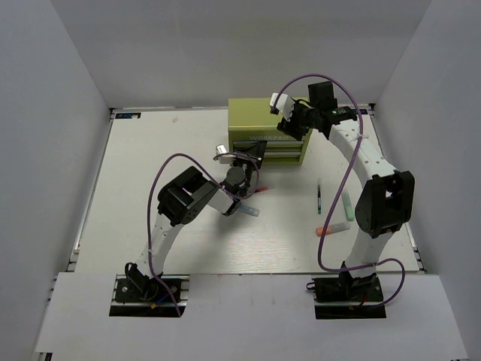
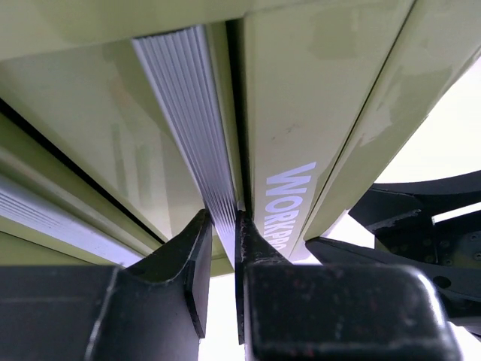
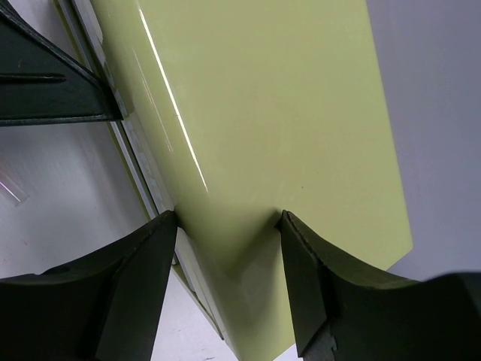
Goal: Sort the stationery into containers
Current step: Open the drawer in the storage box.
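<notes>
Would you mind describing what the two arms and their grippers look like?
Both the left arm and the right arm have white links joined by chunky black joint housings, on black bases. A thin purple cable loops loosely along each. The left gripper and right gripper have matte black, wedge-shaped fingers; no markings show on them.

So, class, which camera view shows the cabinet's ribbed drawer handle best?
Left wrist: the ribbed handle runs close up, with the left gripper shut on it. Top external shows it only as a thin pale strip on the cabinet front; right wrist shows mostly the cabinet's flat top.
</notes>
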Available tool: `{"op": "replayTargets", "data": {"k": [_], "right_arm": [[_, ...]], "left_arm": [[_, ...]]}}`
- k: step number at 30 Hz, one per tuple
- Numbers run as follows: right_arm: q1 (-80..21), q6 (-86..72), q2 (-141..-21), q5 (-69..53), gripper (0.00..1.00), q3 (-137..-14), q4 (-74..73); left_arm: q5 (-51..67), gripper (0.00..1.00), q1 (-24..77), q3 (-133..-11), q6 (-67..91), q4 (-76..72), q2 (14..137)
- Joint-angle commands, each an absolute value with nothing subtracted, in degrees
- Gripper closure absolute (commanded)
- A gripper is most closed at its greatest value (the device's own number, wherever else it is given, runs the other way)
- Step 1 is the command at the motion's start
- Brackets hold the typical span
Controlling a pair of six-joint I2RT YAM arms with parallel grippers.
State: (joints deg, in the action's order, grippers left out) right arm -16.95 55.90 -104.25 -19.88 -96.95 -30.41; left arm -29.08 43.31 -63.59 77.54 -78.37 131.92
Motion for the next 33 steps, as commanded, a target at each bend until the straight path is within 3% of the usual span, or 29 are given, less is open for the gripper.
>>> {"op": "replayTargets", "data": {"k": [1,33], "right_arm": [[-16.17,55.37,-106.88,-17.23,0.39,-94.57,-34.54],[-16.26,53.88,-109.16,-15.12,0.4,-97.03,-36.48]], "left_arm": [[-37.35,0.97,40.61,-64.43,76.55,-82.79,132.1],[-40.08,1.0,44.56,-58.27,76.03,-85.17,129.82]]}}
